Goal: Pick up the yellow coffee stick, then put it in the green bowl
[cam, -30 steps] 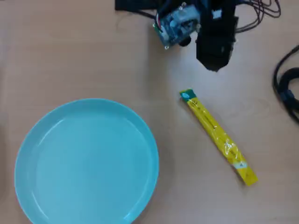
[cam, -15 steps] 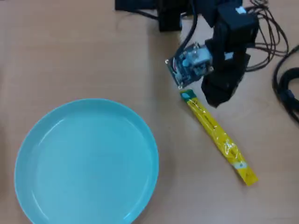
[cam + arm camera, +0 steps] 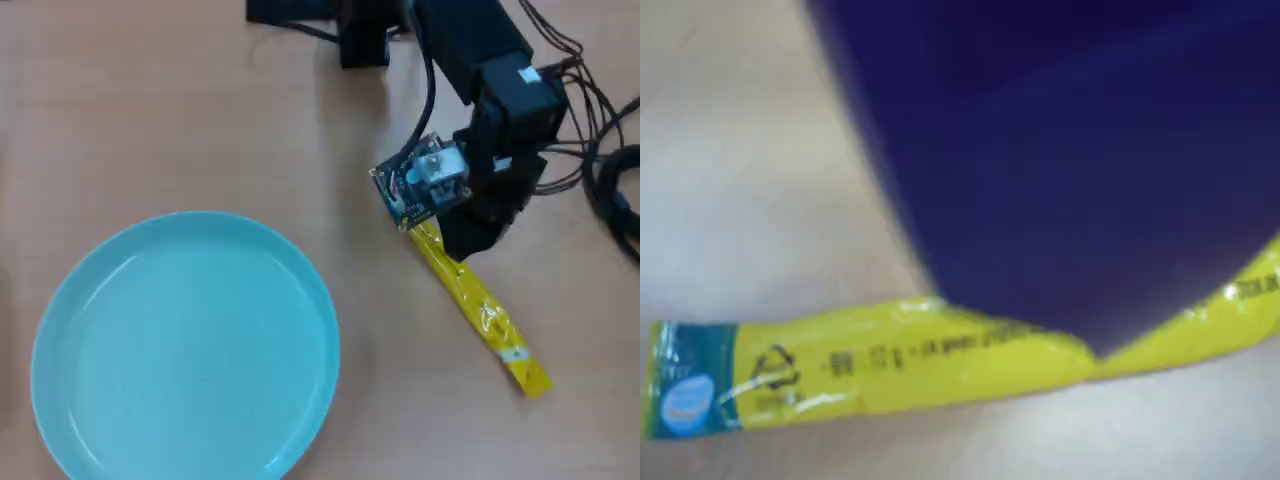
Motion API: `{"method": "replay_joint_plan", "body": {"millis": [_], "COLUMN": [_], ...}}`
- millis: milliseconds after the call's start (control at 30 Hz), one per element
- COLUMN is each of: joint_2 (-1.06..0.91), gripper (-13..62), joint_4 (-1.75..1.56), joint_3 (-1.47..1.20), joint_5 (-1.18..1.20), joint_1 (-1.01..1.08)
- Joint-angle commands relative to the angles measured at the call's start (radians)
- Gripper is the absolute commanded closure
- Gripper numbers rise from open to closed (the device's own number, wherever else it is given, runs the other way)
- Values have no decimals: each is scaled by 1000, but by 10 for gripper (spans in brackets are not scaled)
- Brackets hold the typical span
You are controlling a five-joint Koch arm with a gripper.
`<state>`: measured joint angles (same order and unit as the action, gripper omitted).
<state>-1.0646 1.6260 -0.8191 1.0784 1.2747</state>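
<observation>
fingers: right over the stick's upper part, overhead view; wrist view shows one dark blurred tip across the sachet; open or closed, cannot tell
stick: one, flat on counter, diagonal, right of bowl, apart from it; green end at left in wrist view
bowl: one, empty, lower left
counter: wood
cables: black, right edge
</observation>
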Motion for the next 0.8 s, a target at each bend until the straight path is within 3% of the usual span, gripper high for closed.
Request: {"method": "replay_joint_plan", "body": {"millis": [0, 433, 767], "joint_2": [2, 80, 121], "gripper": [270, 266, 210], "joint_4": [-17, -117, -160], "joint_3": [92, 94, 94], "joint_5": [63, 98, 132], "joint_1": [-2, -18, -23]}}
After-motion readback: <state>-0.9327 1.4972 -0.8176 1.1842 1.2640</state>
